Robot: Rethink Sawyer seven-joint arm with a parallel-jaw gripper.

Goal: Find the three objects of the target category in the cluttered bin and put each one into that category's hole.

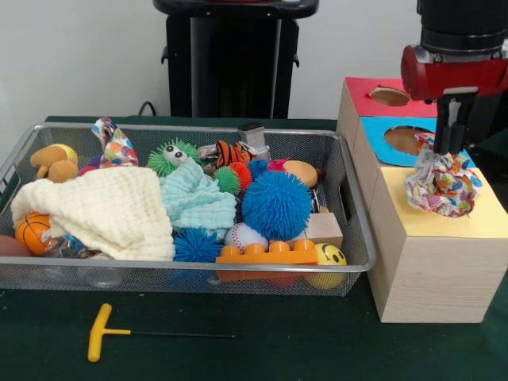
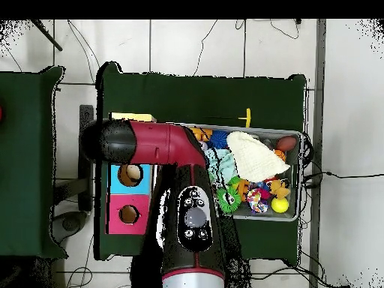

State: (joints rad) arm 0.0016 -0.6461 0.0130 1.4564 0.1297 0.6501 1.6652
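Dotted cloth (image 1: 441, 184) in gripper (image 1: 447, 151)

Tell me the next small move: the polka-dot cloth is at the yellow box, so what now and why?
Probably open and release. In the front view the end effector holds the polka-dot cloth bunched up, with its lower part already resting on the yellow-topped box, where the hole should be, though the cloth hides it. If it snags on the rim, a slight downward push may be needed.

Counts, bin and boxes

Three wooden boxes (image 1: 432, 262) at right; three blue spiky balls (image 1: 276, 205), two green (image 1: 168, 157); two polka-dot cloths (image 1: 441, 181).
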